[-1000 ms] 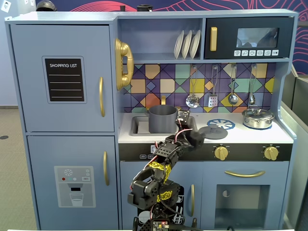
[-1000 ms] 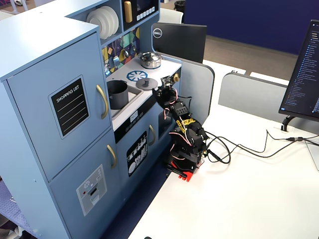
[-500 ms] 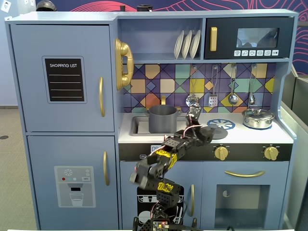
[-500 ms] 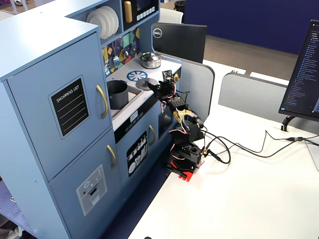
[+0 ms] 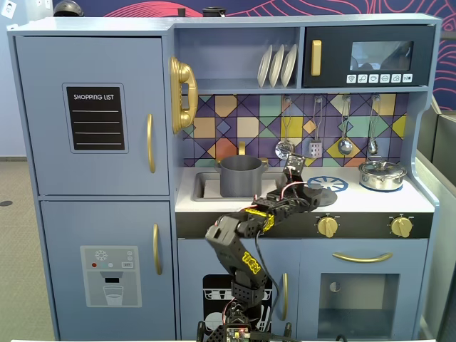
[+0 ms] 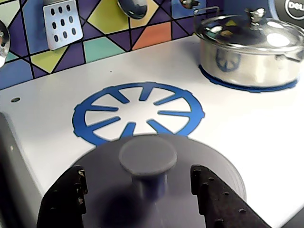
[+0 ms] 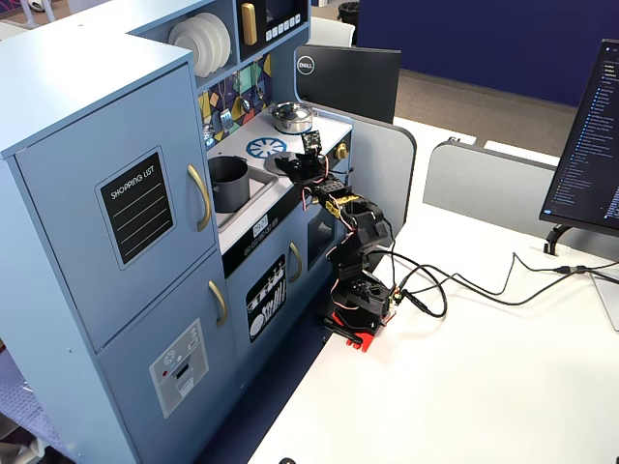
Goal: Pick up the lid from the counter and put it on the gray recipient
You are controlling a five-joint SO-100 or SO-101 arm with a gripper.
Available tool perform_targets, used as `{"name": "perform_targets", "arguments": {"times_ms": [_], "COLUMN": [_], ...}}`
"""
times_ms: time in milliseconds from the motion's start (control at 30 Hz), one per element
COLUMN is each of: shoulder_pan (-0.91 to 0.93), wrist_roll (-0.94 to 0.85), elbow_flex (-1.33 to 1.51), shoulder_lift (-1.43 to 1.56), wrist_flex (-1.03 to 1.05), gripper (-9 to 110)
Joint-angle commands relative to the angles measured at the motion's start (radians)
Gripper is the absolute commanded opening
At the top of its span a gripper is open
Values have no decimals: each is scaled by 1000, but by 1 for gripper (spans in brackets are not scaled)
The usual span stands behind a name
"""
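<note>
The lid [image 6: 147,156] is a flat dark-gray disc with a round knob. It lies on the white counter just in front of the blue burner ring [image 6: 90,121]. My gripper [image 6: 137,183] is open over it, one finger on each side of the knob with a gap to it on both sides. In a fixed view the gripper [image 5: 303,187] hangs over the lid [image 5: 322,194], to the right of the gray recipient [image 5: 240,176], which stands open in the sink. In the other fixed view the recipient [image 7: 228,182] is left of the lid [image 7: 283,162].
A shiny steel pot with a glass lid [image 6: 247,47] stands on the far right burner, also seen in a fixed view [image 5: 382,174]. Utensils [image 6: 59,21] hang on the tiled back wall. Gold knobs [image 5: 327,226] sit on the counter's front edge. A monitor [image 7: 346,82] stands right of the kitchen.
</note>
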Motion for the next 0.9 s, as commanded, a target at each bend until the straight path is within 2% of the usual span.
{"name": "perform_targets", "arguments": {"times_ms": [0,667,867], "shoulder_pan": [-8,5,0], "wrist_roll": [-15,17,14], "elbow_flex": [-117,-255,-256], "shoulder_lift": [-54,-276,-301], "wrist_flex": [-52,-95,-103], "gripper": [20,15,1]}}
